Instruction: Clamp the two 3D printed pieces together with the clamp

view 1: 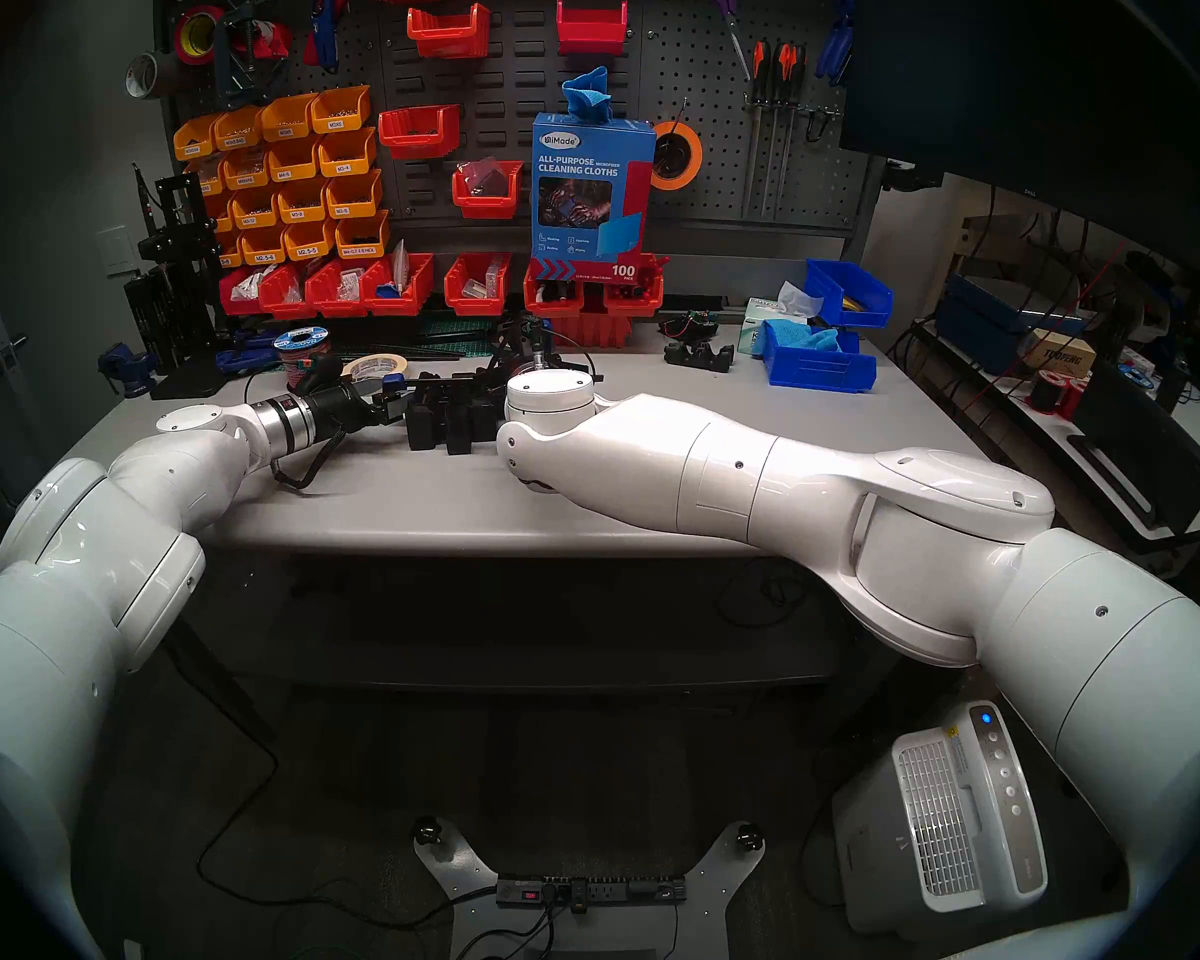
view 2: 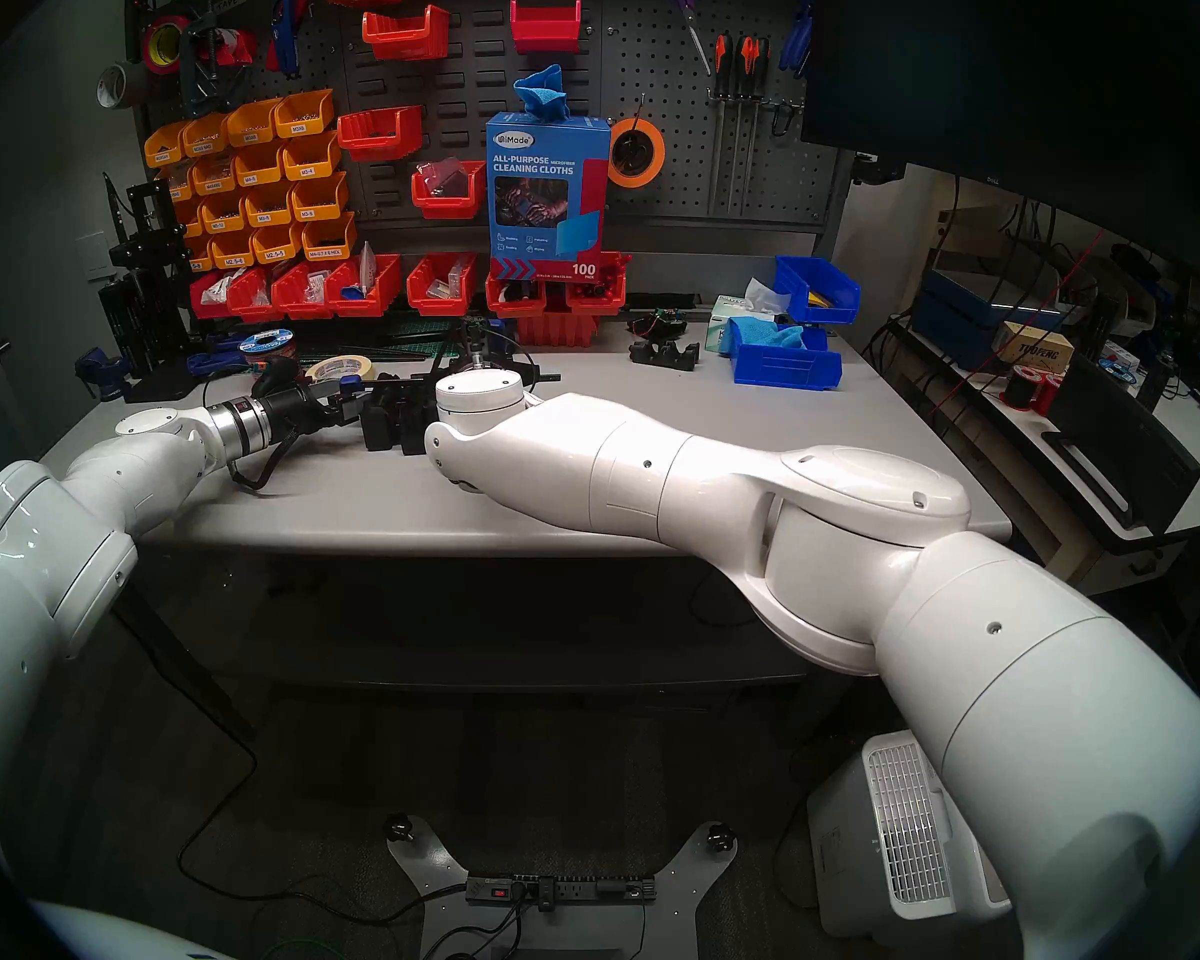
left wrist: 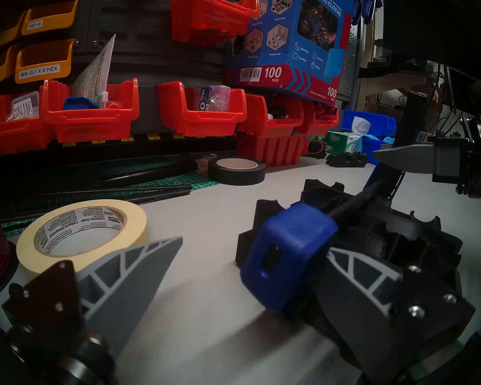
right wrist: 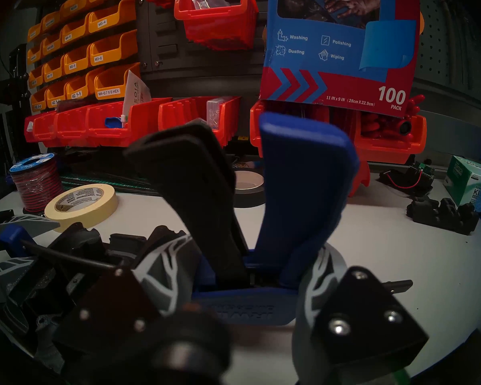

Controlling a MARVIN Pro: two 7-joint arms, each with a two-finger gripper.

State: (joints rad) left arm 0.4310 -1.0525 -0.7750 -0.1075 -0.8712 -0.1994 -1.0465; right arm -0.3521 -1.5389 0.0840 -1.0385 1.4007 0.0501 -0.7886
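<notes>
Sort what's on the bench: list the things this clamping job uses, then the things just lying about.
In the job:
- the clamp, blue end jaw against the pieces
- the two 3D printed pieces
- left tool, open around the clamp's end jaw
- right tool, shut on the clamp's handle

Lying about:
- masking tape roll
- black tape roll
- wire spool
- tissue box

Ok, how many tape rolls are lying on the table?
2. A cream roll lies toward the front left; a black roll lies farther back, by the red bins. More may be hidden.

Clamp bar over two black printed pieces; handles upright.
</notes>
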